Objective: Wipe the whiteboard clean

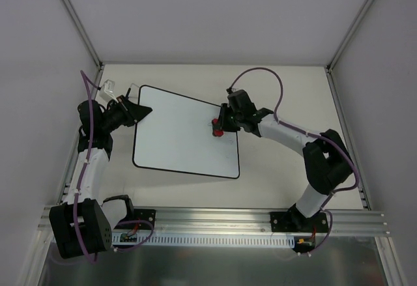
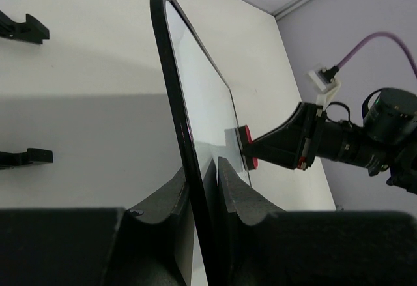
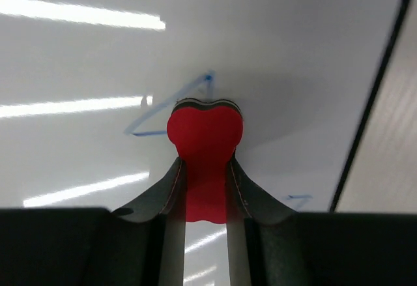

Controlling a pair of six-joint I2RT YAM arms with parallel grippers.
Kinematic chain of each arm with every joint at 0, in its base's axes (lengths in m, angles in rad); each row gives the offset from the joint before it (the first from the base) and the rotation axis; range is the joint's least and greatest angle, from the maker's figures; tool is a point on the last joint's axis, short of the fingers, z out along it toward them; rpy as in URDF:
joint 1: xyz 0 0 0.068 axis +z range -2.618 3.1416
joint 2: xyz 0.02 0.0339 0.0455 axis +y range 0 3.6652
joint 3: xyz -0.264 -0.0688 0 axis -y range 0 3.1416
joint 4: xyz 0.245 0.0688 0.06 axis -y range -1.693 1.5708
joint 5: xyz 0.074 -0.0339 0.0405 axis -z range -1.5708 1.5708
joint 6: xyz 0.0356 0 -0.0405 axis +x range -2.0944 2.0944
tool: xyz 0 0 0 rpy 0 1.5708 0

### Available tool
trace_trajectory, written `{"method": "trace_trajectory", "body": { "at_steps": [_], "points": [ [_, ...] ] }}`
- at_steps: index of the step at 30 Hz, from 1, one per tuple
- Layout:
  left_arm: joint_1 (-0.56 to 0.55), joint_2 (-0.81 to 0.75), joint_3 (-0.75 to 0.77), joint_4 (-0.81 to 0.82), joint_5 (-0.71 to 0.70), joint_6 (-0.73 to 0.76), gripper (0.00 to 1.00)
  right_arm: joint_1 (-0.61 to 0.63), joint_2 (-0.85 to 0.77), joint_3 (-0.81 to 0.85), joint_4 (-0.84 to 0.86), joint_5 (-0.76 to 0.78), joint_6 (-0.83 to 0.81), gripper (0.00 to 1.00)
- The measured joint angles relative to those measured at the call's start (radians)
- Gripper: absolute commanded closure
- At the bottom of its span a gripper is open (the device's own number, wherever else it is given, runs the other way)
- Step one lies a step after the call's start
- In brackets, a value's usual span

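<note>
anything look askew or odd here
The whiteboard sits skewed to the table edges, its far-left corner clamped by the left gripper. Blue marker lines show beside the red eraser in the right gripper. Nothing looks spilled or damaged.

Part of the blue scribble (image 3: 144, 131) behind the red eraser (image 3: 205, 129) — most of the whiteboard (image 3: 280, 45) outside the right wrist view.

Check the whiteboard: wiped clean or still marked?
Still marked. In the right wrist view, blue marker lines show on the whiteboard just beyond the red eraser, plus a trace near its edge.
</note>
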Motion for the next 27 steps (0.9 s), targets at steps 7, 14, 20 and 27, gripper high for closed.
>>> {"method": "trace_trajectory", "body": {
  "at_steps": [7, 14, 20, 27],
  "points": [
    [-0.001, -0.005, 0.005, 0.007, 0.019, 0.009, 1.0, 0.076, 0.129, 0.29, -0.063, -0.018, -0.021, 1.0],
    [0.0, -0.006, 0.005, -0.011, 0.004, 0.009, 1.0, 0.092, 0.164, 0.341, -0.085, -0.023, -0.031, 1.0],
    [-0.001, -0.006, 0.005, -0.026, 0.004, 0.009, 1.0, 0.003, 0.148, 0.245, -0.051, -0.051, -0.026, 1.0],
    [-0.002, -0.006, 0.005, -0.037, 0.005, 0.009, 1.0, -0.128, 0.145, 0.133, -0.06, -0.05, -0.035, 1.0]
  ]
}}
